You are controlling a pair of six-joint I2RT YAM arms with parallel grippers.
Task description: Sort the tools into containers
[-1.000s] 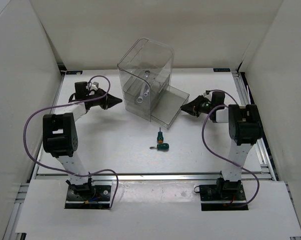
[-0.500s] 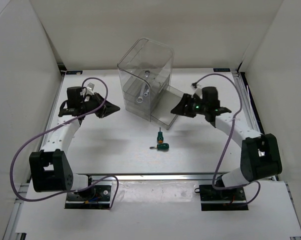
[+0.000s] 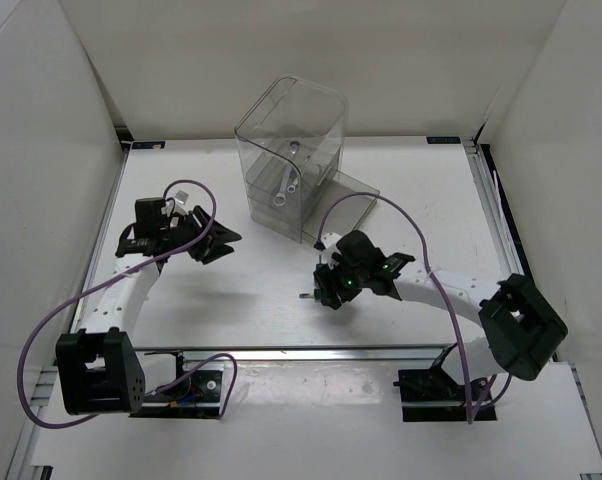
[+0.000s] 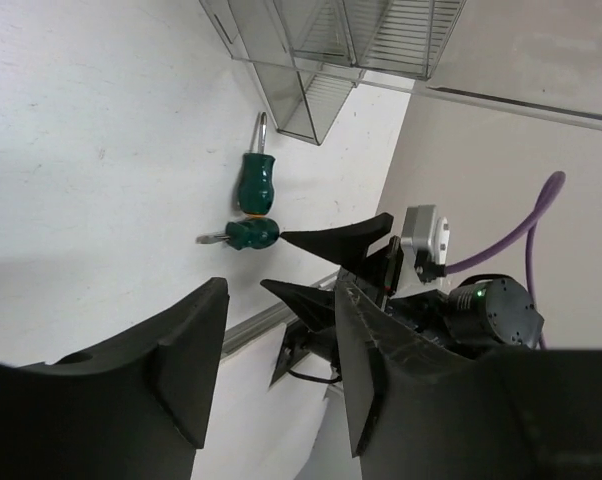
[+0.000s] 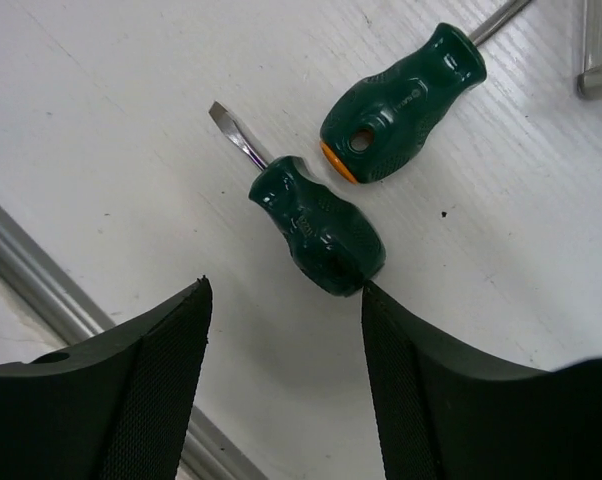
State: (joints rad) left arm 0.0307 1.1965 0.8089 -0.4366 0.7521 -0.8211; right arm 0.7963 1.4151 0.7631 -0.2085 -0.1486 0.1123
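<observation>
Two stubby green-handled screwdrivers lie side by side on the white table. One (image 5: 316, 225) has a flat blade; the other (image 5: 401, 105) has an orange collar. My right gripper (image 5: 284, 290) hangs open just over them, its right fingertip at the butt of the flat-blade screwdriver's handle. In the top view this gripper (image 3: 326, 290) covers most of both. My left gripper (image 3: 216, 243) is open and empty, left of the organiser (image 3: 291, 150), and looks across at the screwdrivers (image 4: 253, 205). Two silver wrenches (image 3: 286, 185) lie in the organiser's drawers.
One drawer (image 3: 346, 200) of the organiser sticks out toward the right front. White walls close in the table on three sides. A metal rail (image 3: 281, 352) runs along the near edge. Purple cables loop off both arms.
My right arm has swung from the pulled-out drawer down to the screwdrivers, with its jaws spread wider. My left gripper has gone from shut to open and drifted slightly nearer.
</observation>
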